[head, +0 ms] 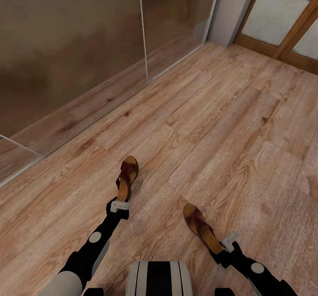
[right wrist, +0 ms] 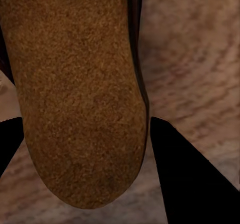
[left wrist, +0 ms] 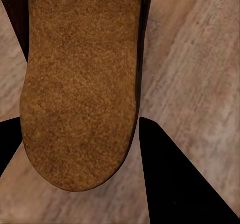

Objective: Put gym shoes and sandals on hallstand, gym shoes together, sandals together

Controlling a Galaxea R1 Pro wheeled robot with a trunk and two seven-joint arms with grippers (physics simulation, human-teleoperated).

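Left fingers (left wrist: 172, 179) clamp left sandal (head: 126, 177) heel; right fingers (right wrist: 185, 176) clamp right sandal (head: 202, 227) heel.

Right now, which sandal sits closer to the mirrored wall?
The sandal held at its heel by the left gripper. The other sandal, at the right gripper, is farther out over the corridor floor.

1. You're in a home corridor: the wood-grain plank floor (head: 212, 124) with knots spans most of the frame.
2. At upper right, a wood-framed glass door (head: 282, 22) shows grass outside (an entrance, then).
3. Upper left, glossy wall panels (head: 70, 44) reflect the floor.
4. Two sandals (head: 127, 177) lie low in the frame.
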